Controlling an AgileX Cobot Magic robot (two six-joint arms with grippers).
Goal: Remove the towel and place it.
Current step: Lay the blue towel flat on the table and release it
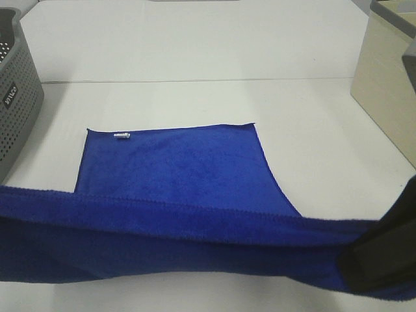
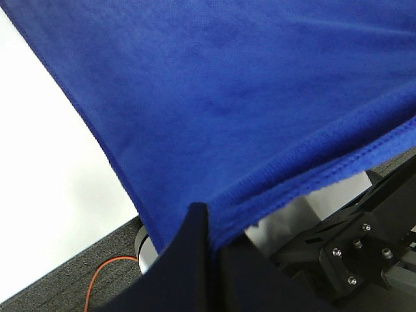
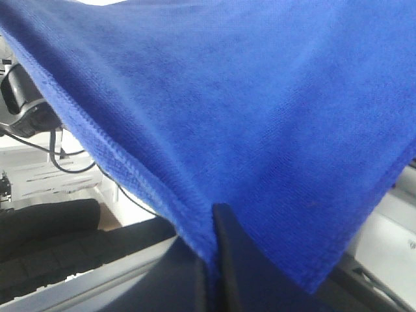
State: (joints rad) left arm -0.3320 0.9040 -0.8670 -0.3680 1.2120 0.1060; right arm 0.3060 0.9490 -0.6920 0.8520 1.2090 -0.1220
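The royal-blue towel (image 1: 175, 175) lies partly flat on the white table (image 1: 195, 97), its small white tag (image 1: 121, 136) near the far left corner. Its near edge (image 1: 162, 214) is lifted and stretched across the front of the exterior view. My left gripper (image 2: 207, 227) is shut on one near corner of the towel (image 2: 227, 97); it is out of the exterior view. My right gripper (image 3: 211, 234) is shut on the other near corner of the towel (image 3: 260, 110), and its dark body (image 1: 383, 253) shows at the lower right of the exterior view.
A grey perforated basket (image 1: 16, 97) stands at the left edge. A beige box (image 1: 387, 84) stands at the right edge. The table's far half is white and bare. An orange cable (image 2: 97, 279) lies on the dark floor below the table edge.
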